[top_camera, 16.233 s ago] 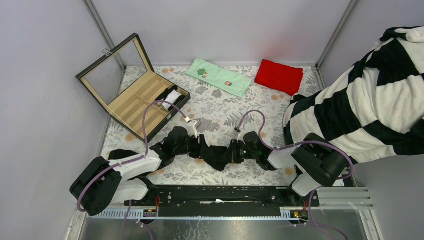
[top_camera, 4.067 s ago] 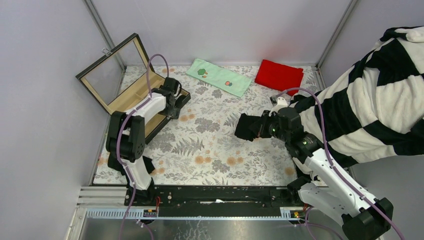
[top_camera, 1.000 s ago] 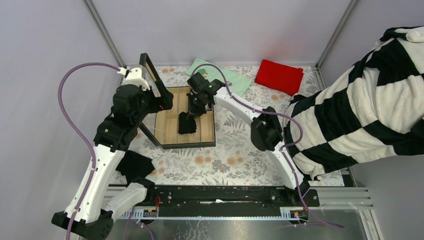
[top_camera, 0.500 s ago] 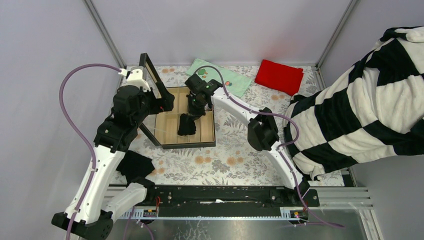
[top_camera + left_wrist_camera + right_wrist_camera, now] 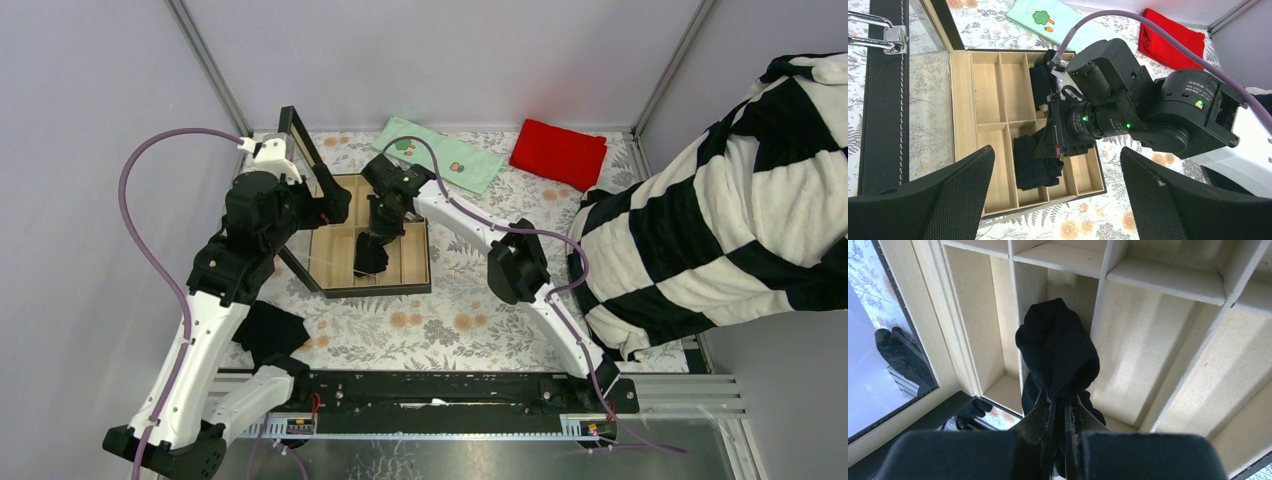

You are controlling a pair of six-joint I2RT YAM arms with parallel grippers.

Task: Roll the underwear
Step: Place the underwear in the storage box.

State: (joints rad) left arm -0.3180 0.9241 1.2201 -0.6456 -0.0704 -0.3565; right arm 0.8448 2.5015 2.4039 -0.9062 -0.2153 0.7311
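Observation:
A rolled black underwear hangs in my right gripper, which is shut on its top. The bundle reaches down into a near compartment of the open wooden divided box. From above, the right gripper sits over the box with the underwear below it. My left gripper hovers open by the box's left side, holding nothing; its wrist view looks down on the held underwear. A second black underwear lies in a far compartment. A third underwear lies on the table near the left arm.
The box's glass lid stands upright at its left. A green towel and a red cloth lie at the back. A black-and-white checkered blanket fills the right side. Walls enclose the floral table.
Over the last second my right gripper has shifted slightly left and toward the near side of the box, carrying the underwear. The left arm has stayed still.

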